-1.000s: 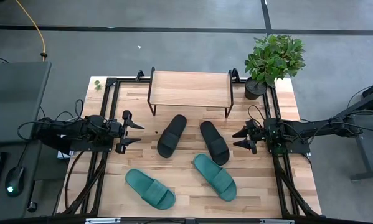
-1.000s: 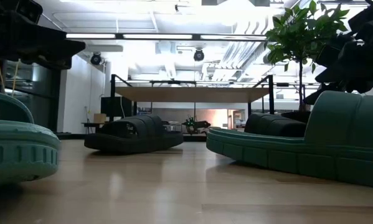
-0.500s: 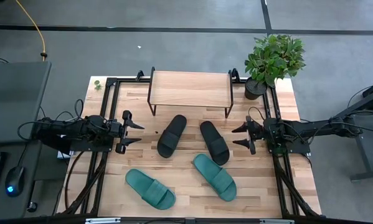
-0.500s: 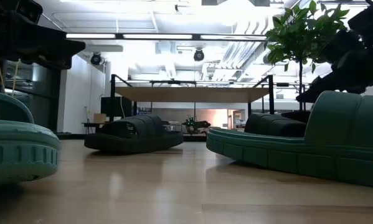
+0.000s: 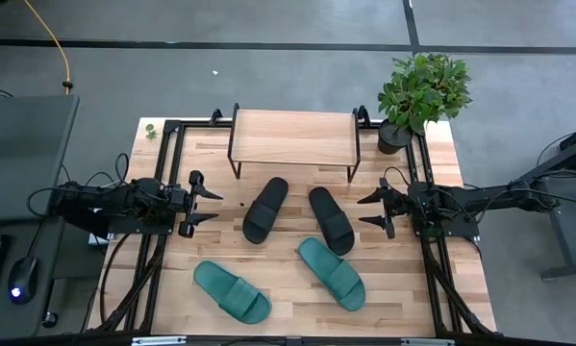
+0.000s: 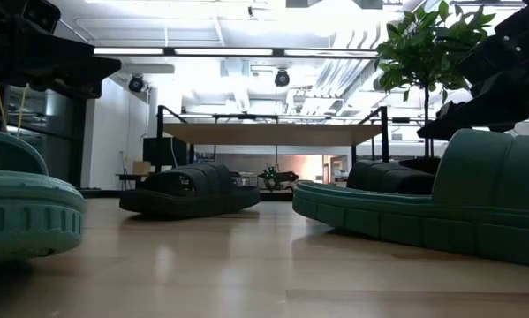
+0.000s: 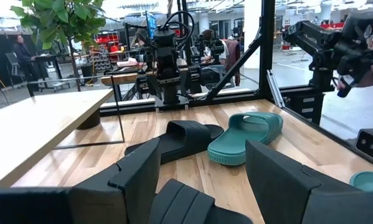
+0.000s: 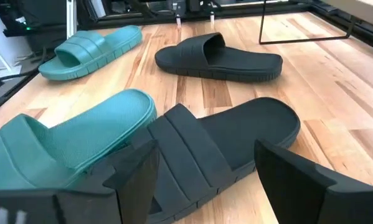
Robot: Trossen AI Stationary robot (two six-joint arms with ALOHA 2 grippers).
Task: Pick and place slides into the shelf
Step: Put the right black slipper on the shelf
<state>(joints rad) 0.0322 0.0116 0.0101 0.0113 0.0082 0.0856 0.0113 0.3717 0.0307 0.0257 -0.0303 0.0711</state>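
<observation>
Four slides on bench in front of shelf (image 5: 293, 136): two black slides (image 5: 266, 209), two teal slides (image 5: 331, 272). Left pincer (image 5: 209, 205) and right pincer (image 5: 368, 210) flank them, fingers apart, empty.

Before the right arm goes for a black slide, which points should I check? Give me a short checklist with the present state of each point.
1. Right claw open and empty: ok, its fingers stand apart with nothing between them.
2. Target reachable: ok, the right black slide lies flat on the table just ahead of the right claw.
3. Target free of neighbours: no, it lies apart from the left black slide but touches the right teal slide.
4. Shelf ready: ok, its top board is bare; under the board cannot tell from above.
5. Left claw out of the way: ok, open, at the table's left side.
6. Potted plant clear of the path: cannot tell.
</observation>
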